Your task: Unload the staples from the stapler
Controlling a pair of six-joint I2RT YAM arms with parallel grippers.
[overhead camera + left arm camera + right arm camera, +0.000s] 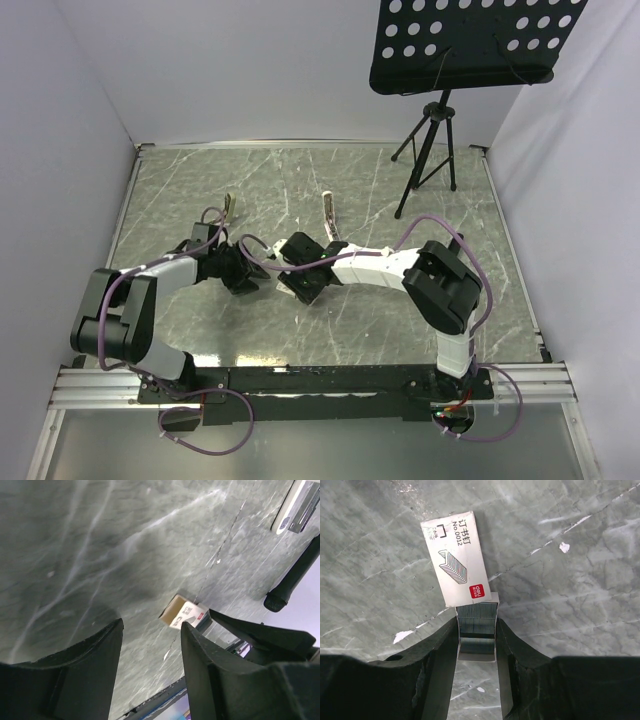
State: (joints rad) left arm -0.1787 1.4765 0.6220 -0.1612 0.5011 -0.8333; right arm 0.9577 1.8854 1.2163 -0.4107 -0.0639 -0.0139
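The stapler (330,214) lies on the table beyond both grippers, a slim white bar with a silvery channel; it also shows in the top right corner of the left wrist view (296,506). My right gripper (477,622) is shut on the small open tray of staples (476,632), which sticks out of its white box sleeve with a red logo (457,557). My left gripper (152,625) is open with only bare table between its fingers, and it points at that box (183,612). In the top view the two grippers, left (248,272) and right (283,266), face each other closely.
A slim tan object (229,208) lies left of the stapler. A black music stand's tripod (428,150) stands at the back right, one leg (294,575) near the stapler. White walls enclose the marbled table (400,330). Small white flecks dot the surface.
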